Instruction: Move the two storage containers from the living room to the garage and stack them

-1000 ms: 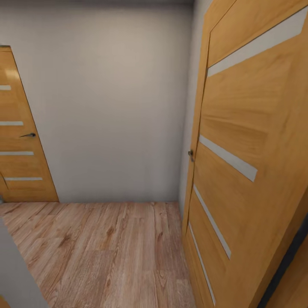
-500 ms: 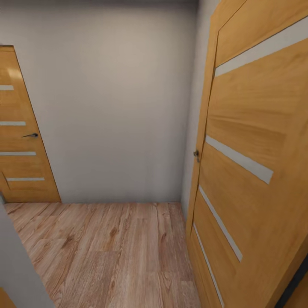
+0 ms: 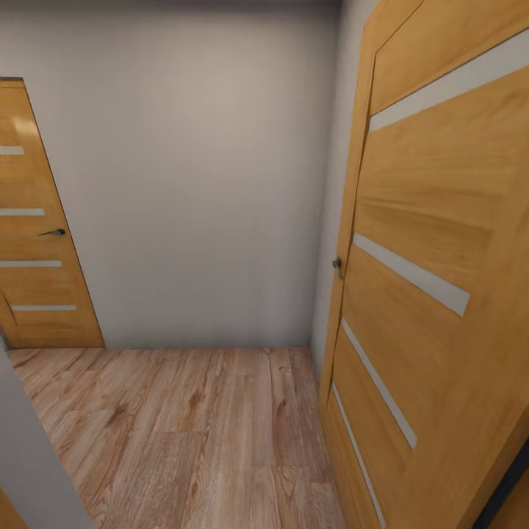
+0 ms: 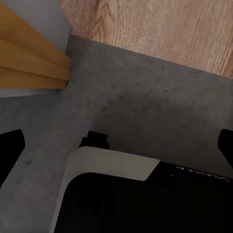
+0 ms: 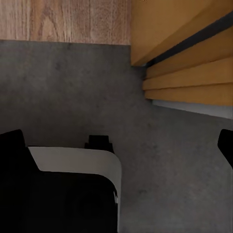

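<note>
1. Compared with 1 second ago, the whole head view has shifted: the open door point(image 3: 433, 279) fills slightly less of the right side and the closed door point(image 3: 37, 220) sits slightly further in from the left edge. That is camera motion, not door motion. Against the frame half a second back the view is practically identical, so the base seems to have nearly stopped.
2. Task items: neither container is in sight in any current picture, so their location cannot be stated. Both wrist views look down on dark grey floor point(image 4: 145, 107) meeting wood planks point(image 4: 165, 24) at a threshold, so the robot probably stands at the garage doorway.
3. Handling, judged from the task wording alone: rigid open-topped boxes should be stiff, fairly light when empty, and not fragile. Smooth straight walls may slip under a pinch. Taking 1 wall by the rim, or bracing opposite walls with both arms, looks the safer hold.
4. Left gripper point(image 4: 116, 141): dark fingertips sit at opposite edges of its wrist view, so the jaws stand wide with nothing between them.
5. Right gripper point(image 5: 116, 141): same layout, jaws wide and empty.
6. View differences: the head view gives the grey wall point(image 3: 191, 169), both doors and a handle point(image 3: 336, 264), but no dark floor. Each wrist view gives the threshold, wooden door trim point(image 5: 189, 77) and the robot base point(image 4: 121, 194) below.
</note>
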You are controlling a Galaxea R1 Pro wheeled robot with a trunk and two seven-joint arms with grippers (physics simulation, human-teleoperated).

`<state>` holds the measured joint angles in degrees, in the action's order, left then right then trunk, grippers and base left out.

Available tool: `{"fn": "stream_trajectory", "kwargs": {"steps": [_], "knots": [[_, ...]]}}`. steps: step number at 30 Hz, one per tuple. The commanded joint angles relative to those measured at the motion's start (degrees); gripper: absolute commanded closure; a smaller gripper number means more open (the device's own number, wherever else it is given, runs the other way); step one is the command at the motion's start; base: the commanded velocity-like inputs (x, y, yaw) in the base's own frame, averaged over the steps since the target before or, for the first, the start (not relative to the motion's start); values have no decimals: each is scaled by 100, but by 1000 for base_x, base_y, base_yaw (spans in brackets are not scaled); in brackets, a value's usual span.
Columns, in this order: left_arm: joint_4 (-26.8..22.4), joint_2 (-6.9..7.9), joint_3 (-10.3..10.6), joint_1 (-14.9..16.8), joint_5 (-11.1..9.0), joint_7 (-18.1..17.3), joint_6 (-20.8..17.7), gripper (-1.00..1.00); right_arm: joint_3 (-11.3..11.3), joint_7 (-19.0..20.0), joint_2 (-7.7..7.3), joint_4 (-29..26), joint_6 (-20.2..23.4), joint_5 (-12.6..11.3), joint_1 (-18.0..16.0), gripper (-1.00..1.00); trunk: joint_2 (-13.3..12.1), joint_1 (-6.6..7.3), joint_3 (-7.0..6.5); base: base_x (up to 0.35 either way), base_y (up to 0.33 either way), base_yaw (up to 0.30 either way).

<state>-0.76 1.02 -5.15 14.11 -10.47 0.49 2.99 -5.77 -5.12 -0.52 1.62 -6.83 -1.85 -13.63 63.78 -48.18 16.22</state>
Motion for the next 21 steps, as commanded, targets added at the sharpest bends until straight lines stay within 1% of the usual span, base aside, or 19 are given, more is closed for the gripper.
{"fn": "stream_trajectory", "kwargs": {"steps": [1, 8, 12, 21], "knots": [[6, 0, -42, 4, 2, 4, 17, -100, -46, -15, 3, 17, -28, -17, -8, -100, 5, 0, 7, 0, 0, 0], [6, 8, -39, 4, 8, 4, 13, -100, -55, -19, -1, 16, -28, -1, -8, -100, 5, 0, 7, 27, 0, 0], [6, 11, -39, 4, 3, 4, 5, -100, -56, -31, -7, 14, -29, 0, -8, -100, 5, 0, 7, 252, 0, 0], [6, 14, -40, 4, 2, 4, 8, -100, -56, -51, 6, 14, -29, -19, -8, -100, 5, 0, 7, 310, 0, 0]]}}
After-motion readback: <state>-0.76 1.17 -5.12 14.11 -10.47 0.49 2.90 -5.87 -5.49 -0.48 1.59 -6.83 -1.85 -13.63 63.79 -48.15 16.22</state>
